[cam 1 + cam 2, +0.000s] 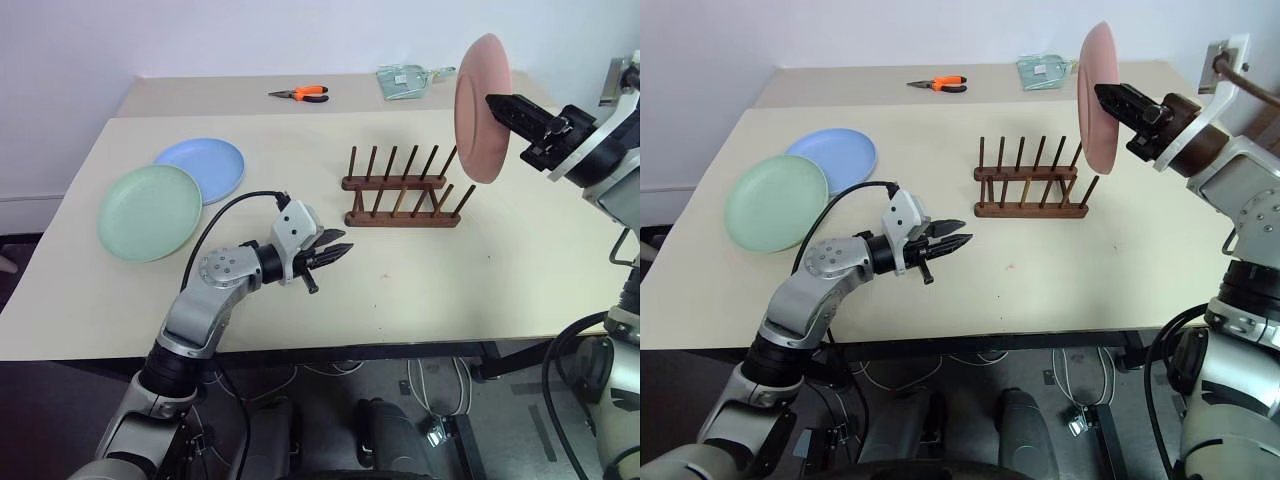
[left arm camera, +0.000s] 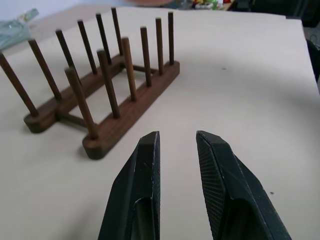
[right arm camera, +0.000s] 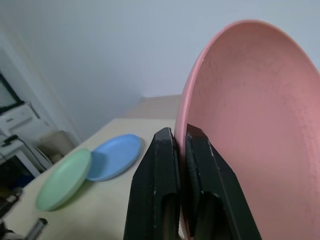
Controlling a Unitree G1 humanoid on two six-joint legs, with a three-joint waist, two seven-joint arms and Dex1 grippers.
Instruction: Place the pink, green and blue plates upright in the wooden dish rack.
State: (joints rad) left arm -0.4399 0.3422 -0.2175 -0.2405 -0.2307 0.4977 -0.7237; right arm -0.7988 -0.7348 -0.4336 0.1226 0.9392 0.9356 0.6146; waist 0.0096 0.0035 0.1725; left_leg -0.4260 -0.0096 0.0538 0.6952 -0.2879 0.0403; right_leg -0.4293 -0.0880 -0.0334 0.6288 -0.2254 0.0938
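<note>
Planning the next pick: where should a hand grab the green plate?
By its rim, on the free edge facing the table's front. The green plate lies flat, overlapping the blue plate on its far side, so come in low and pinch the lip.

A pale beige table (image 1: 430,290) stretches out under my left pincer (image 1: 338,250). Just ahead of that pincer, a little to its right, the wooden dish rack (image 1: 400,190) stands on the table with no plate between its pegs. Out to the pincer's left the green plate (image 1: 150,212) lies flat, its far rim overlapping the blue plate (image 1: 204,167) behind it. On a second table (image 1: 230,96) butted against the far edge lie orange-handled pliers (image 1: 301,93) and a clear plastic dustpan (image 1: 405,79).
</note>
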